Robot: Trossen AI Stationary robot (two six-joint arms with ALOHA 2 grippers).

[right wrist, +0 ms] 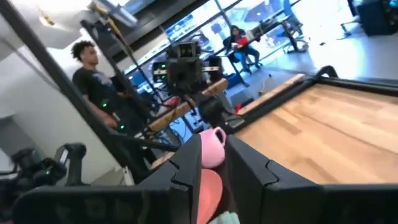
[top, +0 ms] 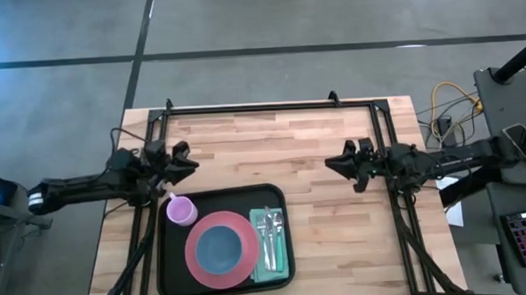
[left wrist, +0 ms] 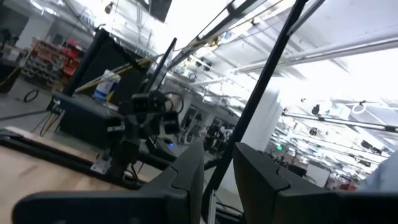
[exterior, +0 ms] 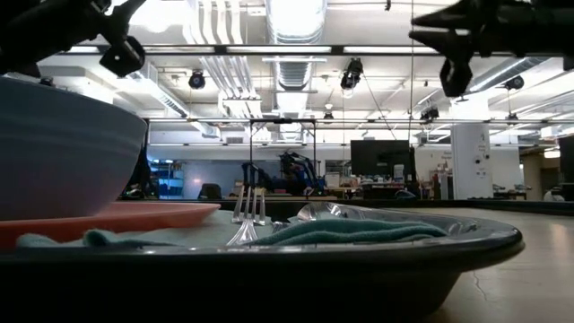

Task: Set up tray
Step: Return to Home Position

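On the left half of the wooden table (top: 337, 224): black tray (top: 161, 259) carrying pink plate (top: 197, 257), teal napkin (top: 286, 269) beside it under cutlery (top: 269, 236), pink cup (top: 180, 209) in one corner; left hand (top: 191, 161) and right hand (top: 332, 165) raised, well apart, fingers slightly parted, empty.

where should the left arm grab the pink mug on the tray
Pinch the pink mug by its wall at the rim, coming straight down with the left tool, which waits nearest. The mug stands upright, mouth open upward, in the tray corner closest to that arm. The pink plate crowds its other side, so a sideways approach looks tighter.
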